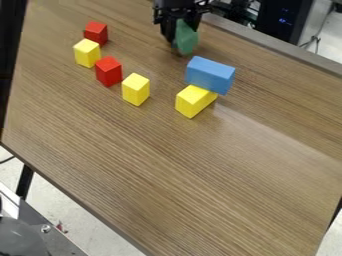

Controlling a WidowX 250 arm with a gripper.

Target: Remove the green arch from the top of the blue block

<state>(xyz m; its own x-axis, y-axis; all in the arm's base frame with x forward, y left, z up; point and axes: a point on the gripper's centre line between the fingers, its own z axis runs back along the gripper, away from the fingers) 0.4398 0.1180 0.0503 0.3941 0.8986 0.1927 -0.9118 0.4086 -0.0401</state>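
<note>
At the top of the camera view, near the table's back edge, the black gripper (pixel 179 31) is shut on the green arch (pixel 186 38), which hangs on end between its fingers. Part of the arch is hidden by the gripper. The blue block (pixel 210 74) lies to the right and nearer the camera, apart from the arch, with nothing on top of it. It rests on a yellow block (pixel 194 101).
Left of the blue block, a staggered line holds a yellow block (pixel 135 89), a red block (pixel 108 71), another yellow block (pixel 87 53) and a red block (pixel 96 33). The wooden table (pixel 167 170) ends at a raised back edge; dark equipment stands behind it.
</note>
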